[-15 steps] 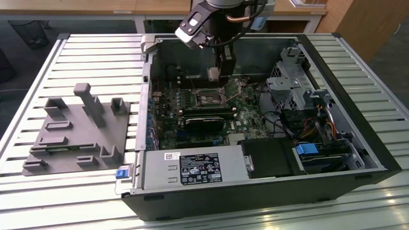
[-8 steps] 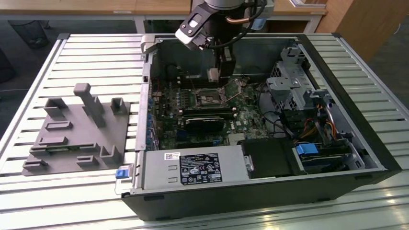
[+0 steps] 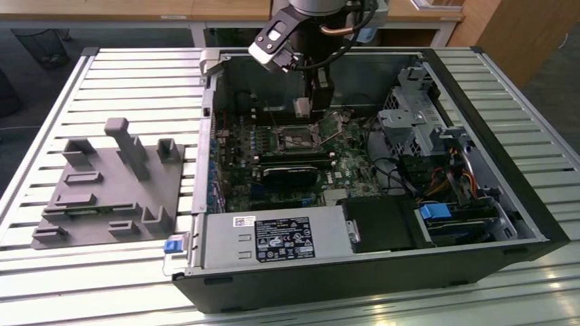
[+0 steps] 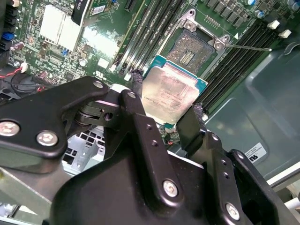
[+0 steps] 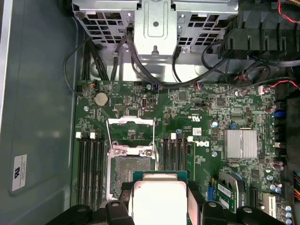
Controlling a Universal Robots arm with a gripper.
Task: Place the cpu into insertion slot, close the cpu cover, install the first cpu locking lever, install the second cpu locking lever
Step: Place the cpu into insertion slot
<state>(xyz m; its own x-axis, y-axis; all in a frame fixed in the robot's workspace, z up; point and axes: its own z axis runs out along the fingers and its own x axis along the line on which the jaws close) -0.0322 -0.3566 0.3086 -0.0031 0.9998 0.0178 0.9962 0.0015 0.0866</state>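
Case (image 3: 363, 285) stands on table (image 3: 136, 75), centre to the exterior view's right; fixture block (image 3: 109, 197) lies at its left. Insertion slot (image 3: 297, 139) sits mid-frame inside the case. My gripper (image 3: 305, 107) hangs above it, the cpu (image 4: 171, 96) between my fingers (image 4: 140, 126).

Exterior view: high, off the arm, angled down into the open computer case (image 3: 363, 285) on the slatted worktop (image 3: 118, 68); mid range. First wrist view: faces squarely down on the motherboard (image 5: 211, 103), nearer. Second wrist view: oblique, closest. Both wrist views share the cpu (image 5: 159, 201) (image 4: 171, 96) and the insertion slot (image 5: 131, 169) (image 4: 192, 50).
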